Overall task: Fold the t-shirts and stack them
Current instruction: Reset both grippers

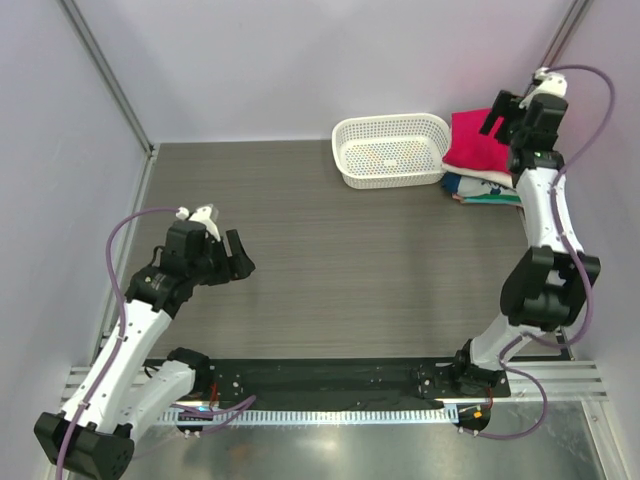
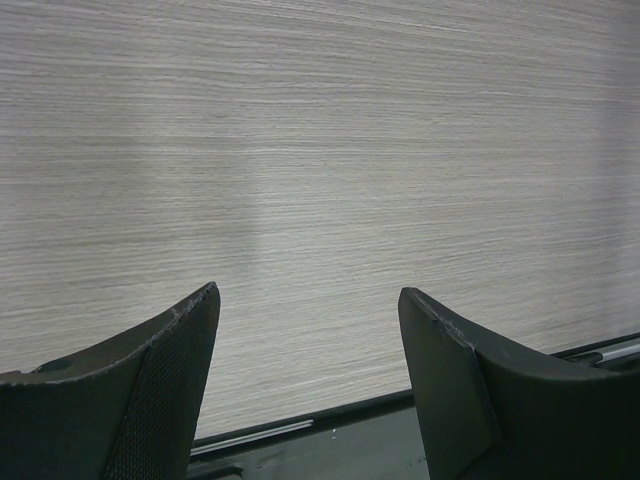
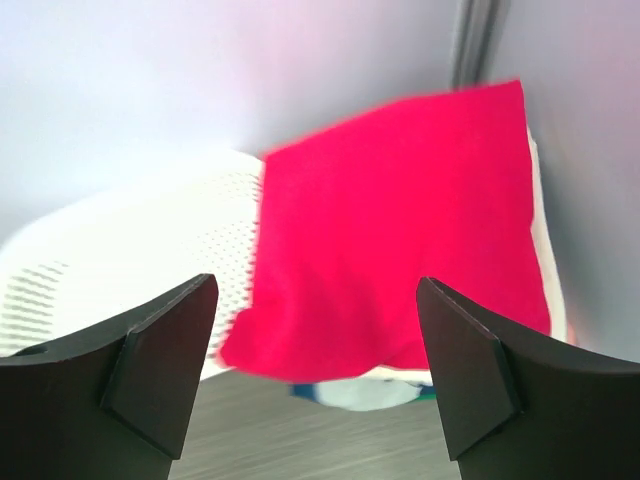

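1 neat stack of folded t-shirts [image 1: 486, 170] sits just to the right of a white perforated basket [image 1: 392, 180], touching or nearly touching its side. On top we see a bright crimson-red shirt [image 3: 400, 230] folded into a flat rectangle. Beneath it at least 2 more layers show at the edge, 1 white [image 1: 497, 179] and 1 teal-printed [image 1: 492, 196]; we cannot tell how many lie under the red 1 in all. The right gripper [image 3: 316, 290] hangs well above the stack, also to the right of the basket, its 2 fingers spread wide with nothing between them; the red shirt lies beyond the fingertips, not in them. The left gripper [image 2: 308, 292] is well apart from the basket, toward the near left, its fingers likewise spread wide and holding nothing, over the bare grey wood-grain table [image 1: 350, 260]. No unfolded shirt shows in any of the 3 views, and the basket appears to hold no shirt, only a few small coloured flecks we cannot identify. We judge the folding and stacking to be finished or very nearly so, with little left beyond drawing the right arm away from the stack.
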`<state>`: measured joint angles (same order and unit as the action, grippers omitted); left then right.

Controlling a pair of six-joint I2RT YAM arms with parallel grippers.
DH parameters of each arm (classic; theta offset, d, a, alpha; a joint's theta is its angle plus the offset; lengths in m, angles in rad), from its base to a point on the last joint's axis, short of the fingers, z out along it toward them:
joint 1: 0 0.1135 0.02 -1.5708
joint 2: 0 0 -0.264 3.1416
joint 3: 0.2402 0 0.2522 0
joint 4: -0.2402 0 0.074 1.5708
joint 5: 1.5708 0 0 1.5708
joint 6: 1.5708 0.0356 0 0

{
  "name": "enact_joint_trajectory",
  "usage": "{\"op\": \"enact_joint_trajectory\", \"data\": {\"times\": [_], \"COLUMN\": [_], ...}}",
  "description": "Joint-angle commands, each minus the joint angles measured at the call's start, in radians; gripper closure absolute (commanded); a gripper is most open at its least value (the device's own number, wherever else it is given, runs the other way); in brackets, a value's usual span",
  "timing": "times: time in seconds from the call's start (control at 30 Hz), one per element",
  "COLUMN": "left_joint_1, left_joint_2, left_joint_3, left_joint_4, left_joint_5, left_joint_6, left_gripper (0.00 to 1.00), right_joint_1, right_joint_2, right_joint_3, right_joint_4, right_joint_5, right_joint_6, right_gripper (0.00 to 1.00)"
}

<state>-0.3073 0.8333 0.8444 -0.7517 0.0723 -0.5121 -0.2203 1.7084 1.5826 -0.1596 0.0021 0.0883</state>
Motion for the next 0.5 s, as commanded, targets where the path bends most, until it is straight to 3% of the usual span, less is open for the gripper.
{"op": "enact_joint_trajectory", "data": {"times": [0.0,0.07,0.2,0.37,0.47], "left_joint_1": [-0.001,-0.003,-0.003,-0.003,-0.003], "left_joint_2": [-0.026,-0.036,-0.043,-0.068,-0.086], "left_joint_3": [-0.001,-0.001,-0.001,-0.002,-0.005], "left_joint_4": [0.035,0.037,0.038,0.037,0.043], "left_joint_5": [0.004,0.004,0.004,-0.005,-0.016], "left_joint_6": [0.012,0.012,0.011,0.011,0.007], "left_gripper": [0.27,0.26,0.27,0.27,0.27], "right_joint_1": [-0.004,-0.001,0.002,0.012,0.012], "right_joint_2": [-0.206,-0.319,-0.513,-0.778,-0.894], "right_joint_3": [-0.090,-0.207,-0.361,-0.588,-0.708], "right_joint_4": [0.092,0.146,0.126,0.121,0.126], "right_joint_5": [-0.103,-0.196,-0.240,-0.067,-0.095], "right_joint_6": [0.197,0.280,0.323,0.405,0.511], "right_gripper": [0.13,0.12,0.10,0.08,0.08]}}
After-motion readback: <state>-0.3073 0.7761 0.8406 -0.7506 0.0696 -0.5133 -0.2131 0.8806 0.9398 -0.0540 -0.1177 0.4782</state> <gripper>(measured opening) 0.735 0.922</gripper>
